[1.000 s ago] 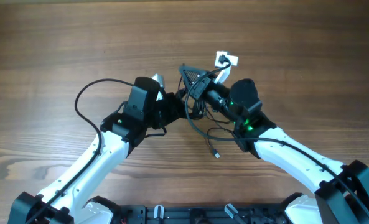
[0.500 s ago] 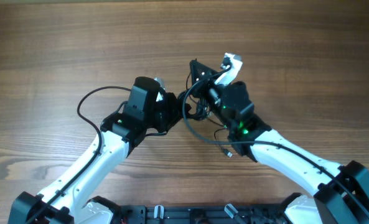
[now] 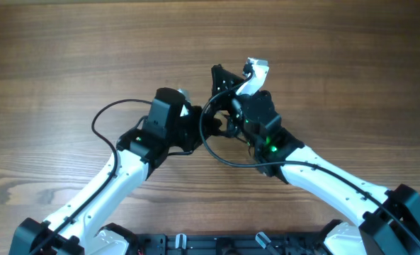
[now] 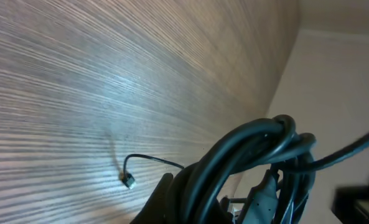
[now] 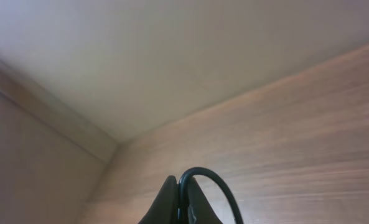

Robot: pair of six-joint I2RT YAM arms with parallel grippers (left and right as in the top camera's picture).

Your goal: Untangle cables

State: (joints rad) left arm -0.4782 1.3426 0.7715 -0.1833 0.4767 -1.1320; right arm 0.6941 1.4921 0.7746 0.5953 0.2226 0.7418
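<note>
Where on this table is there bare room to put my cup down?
The far strip of table beyond both arms is bare, as is the wood outside the left arm and outside the right arm. A small wedge lies between them near the front. Mid-table is crowded, where they meet at the cables.

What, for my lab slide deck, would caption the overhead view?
Left arm and right arm meet over the wooden table, jaws shut, thin black cables bunched between them, one strand looping out.
</note>
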